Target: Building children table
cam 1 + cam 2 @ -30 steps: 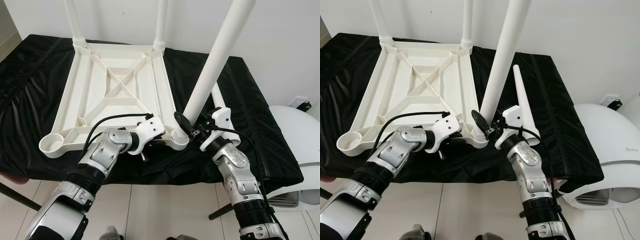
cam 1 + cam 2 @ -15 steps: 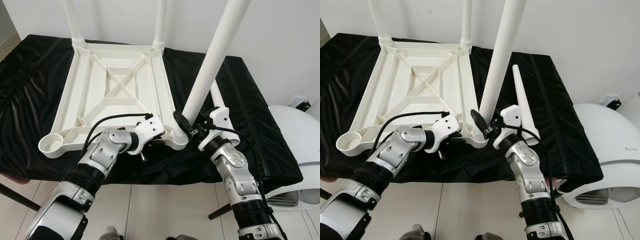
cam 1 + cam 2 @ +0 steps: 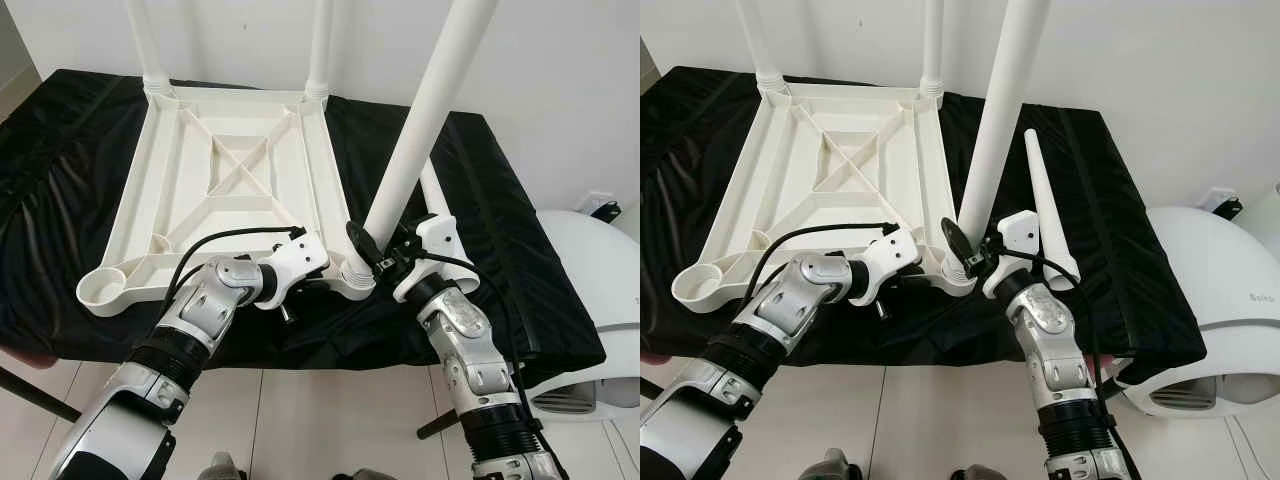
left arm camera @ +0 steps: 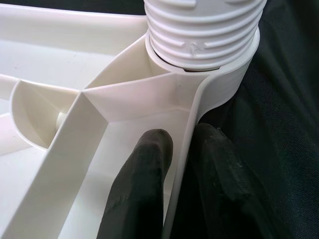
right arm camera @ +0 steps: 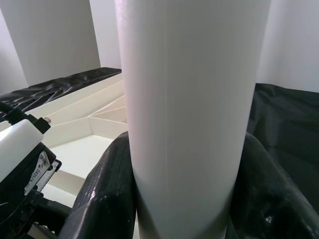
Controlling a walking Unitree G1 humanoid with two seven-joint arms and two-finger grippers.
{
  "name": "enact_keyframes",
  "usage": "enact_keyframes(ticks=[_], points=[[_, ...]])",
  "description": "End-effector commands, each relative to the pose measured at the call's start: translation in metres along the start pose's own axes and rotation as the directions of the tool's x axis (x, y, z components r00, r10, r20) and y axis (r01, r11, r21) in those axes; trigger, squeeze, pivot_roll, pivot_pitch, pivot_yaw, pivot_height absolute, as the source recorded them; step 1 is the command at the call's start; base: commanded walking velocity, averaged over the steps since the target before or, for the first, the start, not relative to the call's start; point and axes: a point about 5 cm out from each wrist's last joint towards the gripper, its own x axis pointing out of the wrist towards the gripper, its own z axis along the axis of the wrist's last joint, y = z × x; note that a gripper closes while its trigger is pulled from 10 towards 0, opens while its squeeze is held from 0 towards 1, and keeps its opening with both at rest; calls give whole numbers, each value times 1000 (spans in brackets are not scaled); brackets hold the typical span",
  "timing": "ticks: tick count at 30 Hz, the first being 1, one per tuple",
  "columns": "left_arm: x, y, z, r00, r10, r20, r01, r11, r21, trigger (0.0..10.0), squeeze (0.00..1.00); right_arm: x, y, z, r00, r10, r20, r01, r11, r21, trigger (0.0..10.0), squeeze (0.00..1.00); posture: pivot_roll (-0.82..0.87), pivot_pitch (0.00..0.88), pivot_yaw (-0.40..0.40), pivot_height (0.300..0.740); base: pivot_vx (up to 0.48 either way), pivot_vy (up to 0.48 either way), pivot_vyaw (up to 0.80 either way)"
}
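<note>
Clamping the tabletop (image 3: 215,170) rim, left claw (image 4: 182,164); right claw (image 5: 184,199) gripping the leaning leg (image 3: 420,120).

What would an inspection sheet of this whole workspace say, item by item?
Surface: black cloth covering the work table, wrinkled.
Job's things: white tabletop lying upside down, two legs upright at far corners; third leg standing in the near corner socket; spare leg lying on the cloth.
Clutter: nothing seen.
Grippers: left gripper pinching the tabletop's rim beside the socket; right gripper clamped around the third leg.
Cables: black cable looping over the left wrist.
Surroundings: white wall, tiled floor, white rounded appliance on the right.
</note>
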Motion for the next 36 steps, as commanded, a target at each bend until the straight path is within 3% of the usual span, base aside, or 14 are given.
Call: enact_keyframes(ticks=[1, 36], points=[[-3, 6, 7, 998, 46, 32, -46, 999, 5, 10000, 0, -6, 2, -17, 996, -10, -87, 13, 999, 30, 10000, 0, 13, 42, -58, 740, 0, 0, 0], [0, 9, 9, 998, 55, 32, -55, 998, 9, 10000, 0, -9, 1, -9, 980, -193, -37, 193, 981, -22, 10000, 0, -3, 19, -44, 740, 0, 0, 0]])
